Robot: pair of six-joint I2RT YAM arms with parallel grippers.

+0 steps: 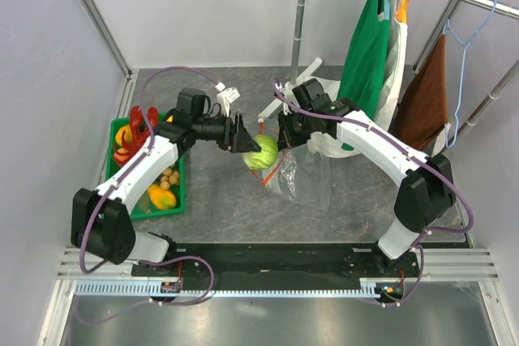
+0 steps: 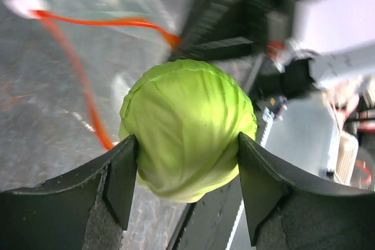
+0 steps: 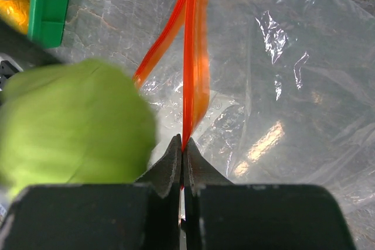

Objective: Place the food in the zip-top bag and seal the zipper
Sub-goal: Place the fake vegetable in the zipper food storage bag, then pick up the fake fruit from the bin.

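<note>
My left gripper (image 1: 246, 140) is shut on the pale green cabbage (image 1: 262, 151), held above the table at the bag's mouth; its fingers (image 2: 120, 180) press both sides of the cabbage (image 2: 187, 127). My right gripper (image 1: 284, 137) is shut on the red-orange zipper (image 3: 188, 86) of the clear zip-top bag (image 1: 304, 172) and lifts that edge. The cabbage shows blurred at the left of the right wrist view (image 3: 70, 124). The bag (image 3: 281, 98) hangs and lies below. The lobster (image 1: 130, 139), mango-like fruit (image 1: 161, 196) and brown balls (image 1: 169, 176) lie in the green tray (image 1: 178, 204).
Green, white and brown cloths (image 1: 369, 46) hang on a rail at the back right. A white cloth bag (image 1: 328, 91) lies behind the right arm. Metal posts (image 1: 302, 6) frame the table.
</note>
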